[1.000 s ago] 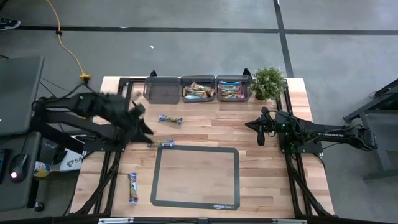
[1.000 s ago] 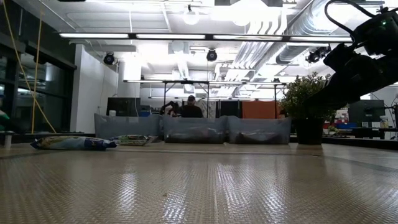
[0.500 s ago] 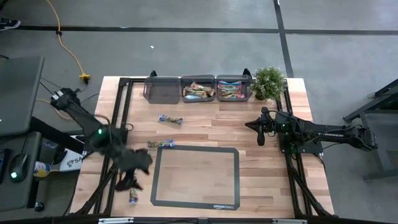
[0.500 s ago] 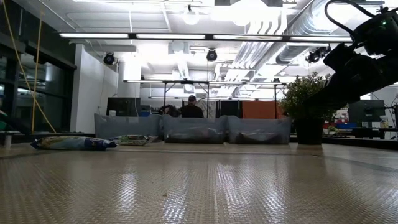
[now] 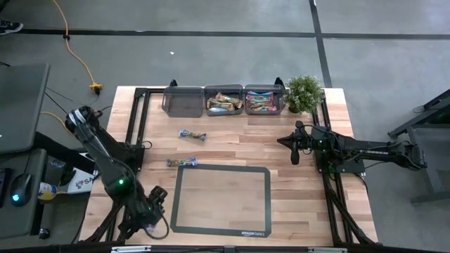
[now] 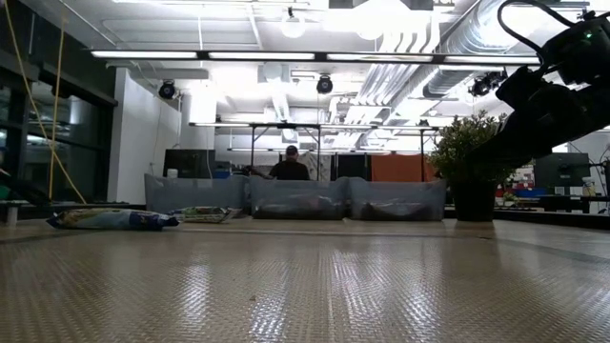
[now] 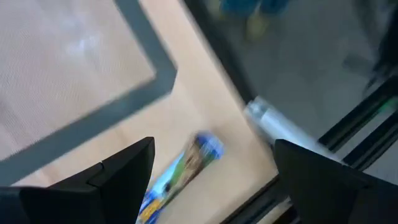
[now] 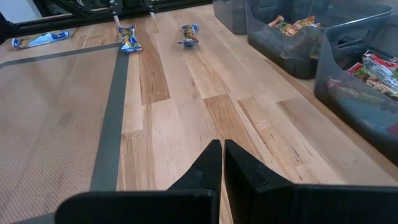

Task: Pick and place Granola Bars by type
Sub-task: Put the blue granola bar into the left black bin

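Three granola bars in blue wrappers lie flat on the wood. One (image 5: 192,135) is in front of the bins, and one (image 5: 181,162) is at the mat's far left corner. The third (image 7: 180,177) is by the mat's near left corner, close to the table's edge. My left gripper (image 5: 152,208) hovers open above this third bar and hides it in the high view. In the left wrist view its fingers (image 7: 124,174) stand on either side of the bar without touching it. My right gripper (image 8: 222,162) waits shut at the table's right, holding nothing.
Three grey bins stand at the far edge: the left one (image 5: 184,100) looks empty, while the middle one (image 5: 224,102) and the right one (image 5: 264,100) hold wrapped bars. A potted plant (image 5: 304,93) stands beside them. A dark-framed mat (image 5: 221,199) covers the near middle.
My left gripper has swung from the table's far left part toward the near edge and gone down, rolling as it went. It now hangs over the bar at the near left. The bars have not moved.
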{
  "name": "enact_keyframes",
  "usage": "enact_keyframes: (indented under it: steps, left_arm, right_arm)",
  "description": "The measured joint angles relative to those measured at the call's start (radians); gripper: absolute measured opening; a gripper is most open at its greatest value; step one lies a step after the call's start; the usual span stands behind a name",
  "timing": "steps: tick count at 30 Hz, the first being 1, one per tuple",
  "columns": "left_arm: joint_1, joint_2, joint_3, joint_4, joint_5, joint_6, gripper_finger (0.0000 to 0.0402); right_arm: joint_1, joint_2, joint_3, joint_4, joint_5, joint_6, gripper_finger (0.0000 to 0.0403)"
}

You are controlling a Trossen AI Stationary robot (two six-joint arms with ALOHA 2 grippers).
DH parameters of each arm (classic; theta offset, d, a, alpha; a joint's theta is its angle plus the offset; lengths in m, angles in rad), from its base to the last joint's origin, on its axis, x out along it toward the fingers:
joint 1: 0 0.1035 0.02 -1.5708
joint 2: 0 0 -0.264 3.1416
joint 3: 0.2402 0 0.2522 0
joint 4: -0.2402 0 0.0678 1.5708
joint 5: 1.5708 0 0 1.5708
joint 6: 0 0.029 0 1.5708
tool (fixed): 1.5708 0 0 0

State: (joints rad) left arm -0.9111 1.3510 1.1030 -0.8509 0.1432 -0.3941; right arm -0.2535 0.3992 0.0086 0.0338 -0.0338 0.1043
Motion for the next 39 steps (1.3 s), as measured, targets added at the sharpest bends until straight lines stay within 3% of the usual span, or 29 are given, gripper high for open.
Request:
enact_keyframes:
  steps: [10,21,32,39]
  left_arm:
    - [-0.081,0.146,0.000,-0.229,-0.099,0.142,0.0326]
    - [-0.078,0.168,-0.023,-0.140,-0.184,0.182,0.0326]
    - [-0.097,0.168,-0.164,-0.013,-0.095,0.258,0.0326]
    - [-0.098,0.168,-0.219,0.091,-0.092,0.361,0.0326]
  right_arm:
    - [0.000,0.000,0.000,0.000,0.000,0.000,0.0000]
    - [0.000,0.000,0.000,0.000,0.000,0.000,0.0000]
    - [0.000,0.000,0.000,0.000,0.000,0.000,0.0000]
    - [0.000,0.000,0.000,0.000,0.000,0.000,0.0000]
